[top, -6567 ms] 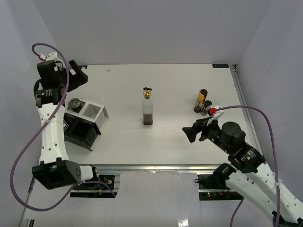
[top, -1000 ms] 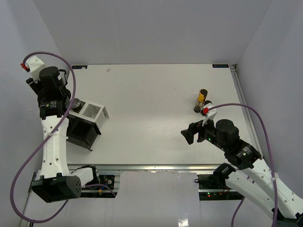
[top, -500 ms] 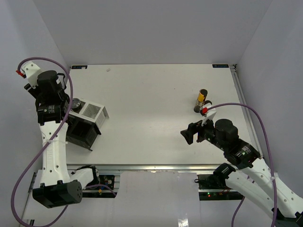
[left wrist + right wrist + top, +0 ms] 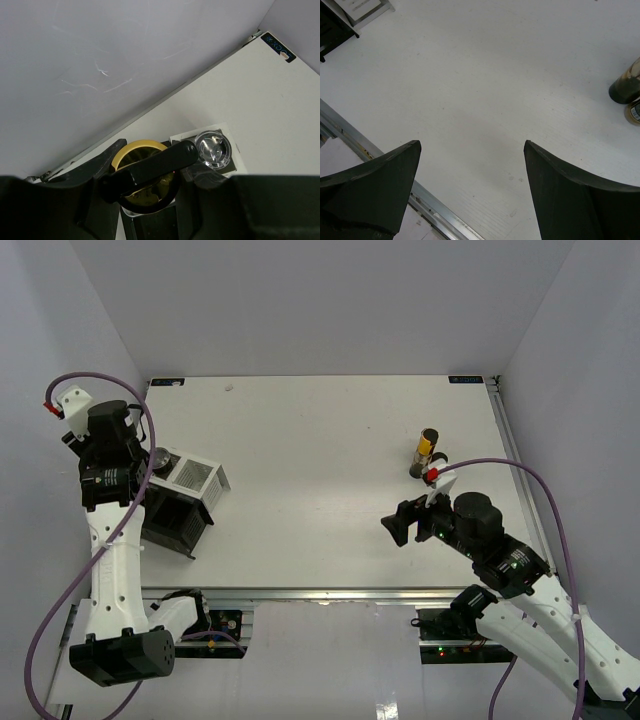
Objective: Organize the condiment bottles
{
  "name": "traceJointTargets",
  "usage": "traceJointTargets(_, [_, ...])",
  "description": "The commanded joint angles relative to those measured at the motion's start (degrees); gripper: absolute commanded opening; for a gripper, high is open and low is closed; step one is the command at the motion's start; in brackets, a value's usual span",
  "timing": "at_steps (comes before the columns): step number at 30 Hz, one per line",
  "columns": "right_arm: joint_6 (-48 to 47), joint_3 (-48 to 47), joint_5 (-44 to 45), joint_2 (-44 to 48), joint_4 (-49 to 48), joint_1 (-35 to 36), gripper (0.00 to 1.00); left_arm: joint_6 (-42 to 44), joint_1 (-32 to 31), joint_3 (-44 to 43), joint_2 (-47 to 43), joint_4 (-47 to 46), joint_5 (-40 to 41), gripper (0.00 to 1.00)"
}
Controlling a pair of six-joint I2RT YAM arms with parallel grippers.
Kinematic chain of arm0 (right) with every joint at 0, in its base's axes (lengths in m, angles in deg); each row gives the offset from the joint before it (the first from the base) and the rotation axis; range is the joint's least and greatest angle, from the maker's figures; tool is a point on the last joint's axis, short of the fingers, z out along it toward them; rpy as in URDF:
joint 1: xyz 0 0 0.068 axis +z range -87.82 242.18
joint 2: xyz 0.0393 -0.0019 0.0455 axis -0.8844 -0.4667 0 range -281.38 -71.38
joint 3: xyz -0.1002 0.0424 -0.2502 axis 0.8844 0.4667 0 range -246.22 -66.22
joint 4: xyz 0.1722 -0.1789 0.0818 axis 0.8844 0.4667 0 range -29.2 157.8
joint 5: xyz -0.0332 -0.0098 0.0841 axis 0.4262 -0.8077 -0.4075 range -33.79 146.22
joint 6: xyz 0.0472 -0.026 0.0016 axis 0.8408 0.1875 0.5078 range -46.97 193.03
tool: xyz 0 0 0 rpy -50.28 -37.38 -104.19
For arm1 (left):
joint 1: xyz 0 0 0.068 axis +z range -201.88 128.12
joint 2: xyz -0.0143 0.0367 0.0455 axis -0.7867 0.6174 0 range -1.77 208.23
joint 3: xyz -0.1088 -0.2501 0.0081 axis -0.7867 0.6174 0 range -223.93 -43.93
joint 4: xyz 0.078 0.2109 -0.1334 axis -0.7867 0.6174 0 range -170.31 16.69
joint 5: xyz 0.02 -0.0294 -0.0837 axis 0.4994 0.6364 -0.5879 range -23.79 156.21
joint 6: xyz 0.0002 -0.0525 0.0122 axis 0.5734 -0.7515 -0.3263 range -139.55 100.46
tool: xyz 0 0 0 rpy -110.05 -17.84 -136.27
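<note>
White tabletop (image 4: 300,440) is seen from above: slim dark bottle (image 4: 427,450) at right, rack (image 4: 195,480) at left (grey-lidded jar (image 4: 158,458) in it). Left wrist: gold-capped bottle (image 4: 140,147) is pinched by the left gripper (image 4: 147,192) beside that jar. Right wrist: right gripper (image 4: 470,147) is spread wide.

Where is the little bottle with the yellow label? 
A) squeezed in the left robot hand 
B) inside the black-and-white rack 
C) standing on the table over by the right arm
C: the yellow-labelled bottle stands on the table on the right side, just beyond the open right gripper, far from the rack.
</note>
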Motion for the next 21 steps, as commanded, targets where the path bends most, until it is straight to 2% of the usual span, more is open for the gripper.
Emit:
traceJointTargets(1, [0.0,0.6,-0.8,0.0,-2.0,0.4,0.9,0.4,0.2,0.0,-1.8,-3.2,1.8,0.0])
traceJointTargets(17, [0.0,0.6,-0.8,0.4,-1.7,0.3,0.9,-0.5,0.2,10.7,-1.2,-9.4,0.4,0.0])
traceJointTargets(19, [0.0,0.5,-0.9,0.2,-1.7,0.3,0.9,-0.5,0.2,11.0,-0.7,-9.2,0.0,0.06])
traceJointTargets(21, [0.0,0.5,-1.0,0.1,-1.8,0.3,0.9,-0.5,0.2,11.3,-0.4,-8.8,-0.6,0.18])
